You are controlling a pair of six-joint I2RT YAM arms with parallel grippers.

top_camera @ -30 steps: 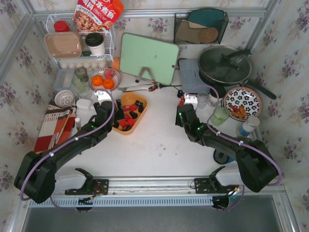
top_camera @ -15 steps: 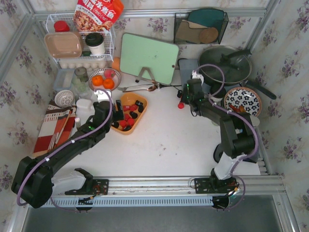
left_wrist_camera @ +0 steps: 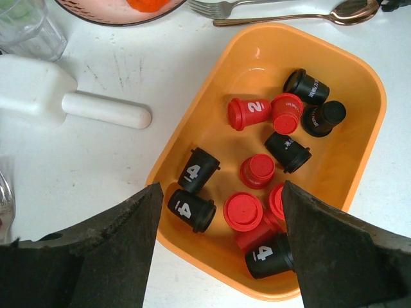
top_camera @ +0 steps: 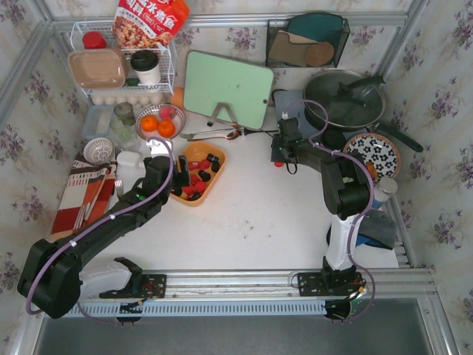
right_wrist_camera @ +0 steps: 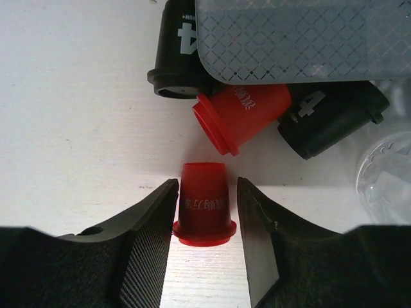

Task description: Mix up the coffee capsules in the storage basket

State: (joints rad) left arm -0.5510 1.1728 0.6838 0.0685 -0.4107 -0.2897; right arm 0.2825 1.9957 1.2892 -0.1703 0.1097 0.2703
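Note:
The orange storage basket (top_camera: 216, 180) lies left of centre and holds several red and black coffee capsules (top_camera: 198, 176). In the left wrist view I see its rim (left_wrist_camera: 376, 122), a red capsule marked 2 (left_wrist_camera: 249, 113) and a black one marked 4 (left_wrist_camera: 199, 170). My left gripper (left_wrist_camera: 221, 192) hangs open over the basket's near corner (top_camera: 174, 176), holding nothing. My right gripper (top_camera: 279, 155) is closing on a red capsule (right_wrist_camera: 204, 202) that lies on the table. Just beyond it lie another red capsule (right_wrist_camera: 247, 115) and two black ones (right_wrist_camera: 176, 58), partly under a grey patterned board (right_wrist_camera: 302, 38).
A green cutting board (top_camera: 228, 89) stands at the back, with a lidded pan (top_camera: 344, 100) and a patterned plate (top_camera: 371, 157) to the right. A bowl of oranges (top_camera: 159, 122), a wire rack (top_camera: 122, 66), a spoon and fork (top_camera: 214, 134) and a white scoop (left_wrist_camera: 64, 102) crowd the left.
My right arm came down to the table just right of centre, and its jaws closed in on the red capsule. The left arm barely moved.

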